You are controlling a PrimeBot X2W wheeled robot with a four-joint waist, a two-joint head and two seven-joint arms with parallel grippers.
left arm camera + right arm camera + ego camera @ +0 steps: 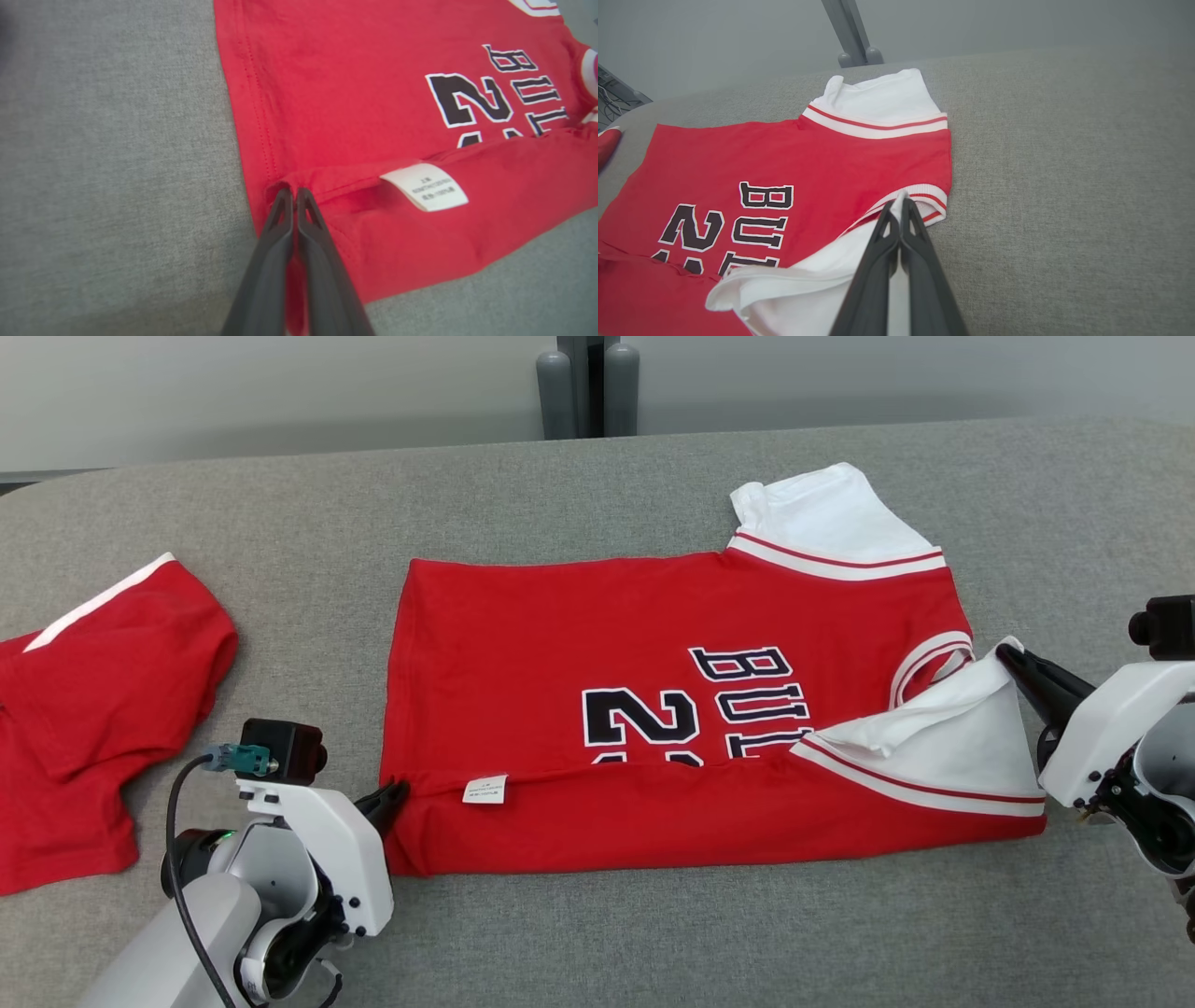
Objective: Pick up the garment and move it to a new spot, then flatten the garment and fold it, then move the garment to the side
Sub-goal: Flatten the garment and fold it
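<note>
The garment (597, 644) is a red jersey with white sleeves and black lettering, lying flat on the grey table, its near long edge folded over onto the front. My left gripper (397, 795) is shut on the folded hem corner of the garment (355, 121) at its near left; in the left wrist view the left gripper (294, 192) pinches red cloth beside a white label (424, 186). My right gripper (1006, 655) is shut on the white sleeve tip at the garment's right end. The right gripper (900, 205) holds the white cloth of the garment (784, 154) just above the striped collar.
A second red garment (93, 709) with a white stripe lies at the table's left edge. The grey table (597, 933) has bare surface along the near side and at the far right. Two grey posts (583, 387) stand behind the table's far edge.
</note>
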